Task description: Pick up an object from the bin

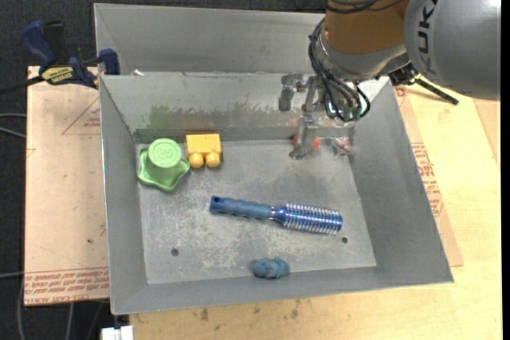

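Camera view gives us the tool [320, 141] with its two fingers spread apart and a small orange-red and clear object between them, hanging over the floor near the back wall of the grey metal bin [239, 251]. Next nearest to it, toward the front, we see a blue plastic hairbrush [275, 213] lying flat, apart from the tool, its bristled head on the tool's side. Well off to the tool's left in the view sits a yellow plastic block [203, 149], just beside a green flower-shaped plastic cup [162, 163]. Farthest forward lies a small blue-grey crumpled lump [271, 268].
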